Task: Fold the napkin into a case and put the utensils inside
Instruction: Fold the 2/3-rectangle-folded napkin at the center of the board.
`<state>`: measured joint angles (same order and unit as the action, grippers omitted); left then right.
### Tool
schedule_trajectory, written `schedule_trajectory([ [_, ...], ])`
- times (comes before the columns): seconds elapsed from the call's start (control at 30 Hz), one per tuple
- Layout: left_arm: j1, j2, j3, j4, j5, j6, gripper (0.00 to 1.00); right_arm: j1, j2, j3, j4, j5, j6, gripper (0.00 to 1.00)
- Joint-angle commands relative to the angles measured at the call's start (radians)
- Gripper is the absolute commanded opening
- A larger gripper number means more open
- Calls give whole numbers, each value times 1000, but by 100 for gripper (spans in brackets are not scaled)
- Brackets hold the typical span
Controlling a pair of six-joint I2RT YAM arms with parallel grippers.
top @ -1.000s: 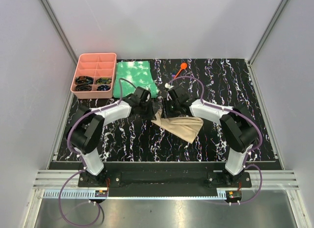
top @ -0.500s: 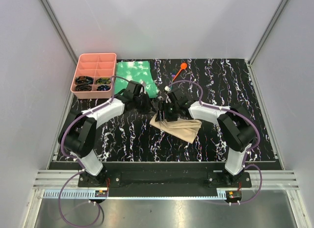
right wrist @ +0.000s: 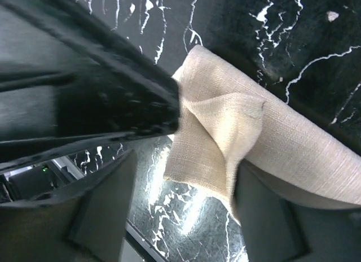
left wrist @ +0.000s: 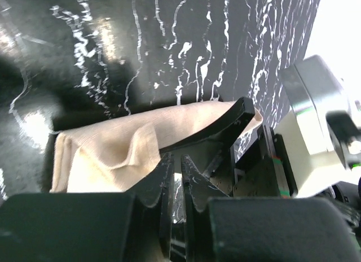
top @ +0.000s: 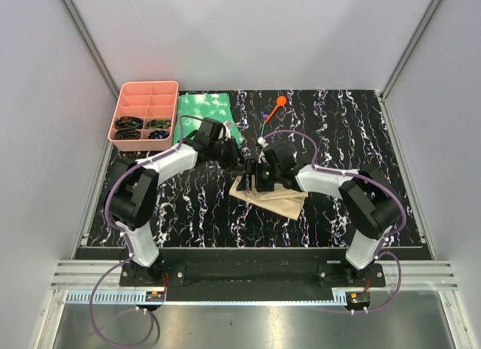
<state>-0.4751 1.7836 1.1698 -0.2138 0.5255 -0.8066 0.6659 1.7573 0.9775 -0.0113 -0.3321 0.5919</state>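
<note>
The tan napkin (top: pixel 279 198) lies folded and rumpled on the black marbled table (top: pixel 338 131). My right gripper (top: pixel 254 180) hangs over its left end, open wide. In the right wrist view, the right gripper (right wrist: pixel 186 166) straddles a folded corner of the napkin (right wrist: pixel 225 121), which rests against one finger (right wrist: pixel 265 217). My left gripper (top: pixel 231 153) is just beyond that end. Its jaws (left wrist: pixel 176 157) stand only a narrow slit apart with nothing between them, and the napkin (left wrist: pixel 107 152) lies past them. The orange spoon (top: pixel 281 101) with a slim teal handle lies at the back.
A green-and-white cloth (top: pixel 207 112) lies at the back left, partly under the left arm. A pink compartment tray (top: pixel 144 93) with dark items stands at the far left. The two grippers are close together above the napkin's left end.
My right gripper has opened wide and shifted left over the napkin's end. My left gripper has drawn back from the napkin toward the green cloth, its jaws parting slightly.
</note>
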Motion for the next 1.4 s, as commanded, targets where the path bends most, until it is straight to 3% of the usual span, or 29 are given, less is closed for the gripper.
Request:
schedule_trajectory([
  [0.0, -5, 37, 59, -36, 80, 63, 11, 9, -50, -29, 119, -27, -7, 72],
  [0.07, -5, 48, 67, -71, 56, 89, 12, 11, -48, -33, 132, -45, -30, 71],
  [0.33, -8, 117, 183, -148, 19, 136, 41, 11, -55, -25, 110, -71, -104, 71],
  [0.57, -16, 207, 248, -190, 34, 153, 48, 11, -35, -11, 89, -82, -113, 71],
  [0.9, -45, 286, 277, -188, 131, 179, 48, 11, -24, -2, 105, -100, -103, 72],
  [1.17, -43, 181, 149, -69, 154, 130, 27, 11, -28, -13, 86, -96, -93, 75],
  [1.37, -42, 137, 74, -58, 162, 136, 18, 11, -74, -14, 30, -53, -72, 88],
])
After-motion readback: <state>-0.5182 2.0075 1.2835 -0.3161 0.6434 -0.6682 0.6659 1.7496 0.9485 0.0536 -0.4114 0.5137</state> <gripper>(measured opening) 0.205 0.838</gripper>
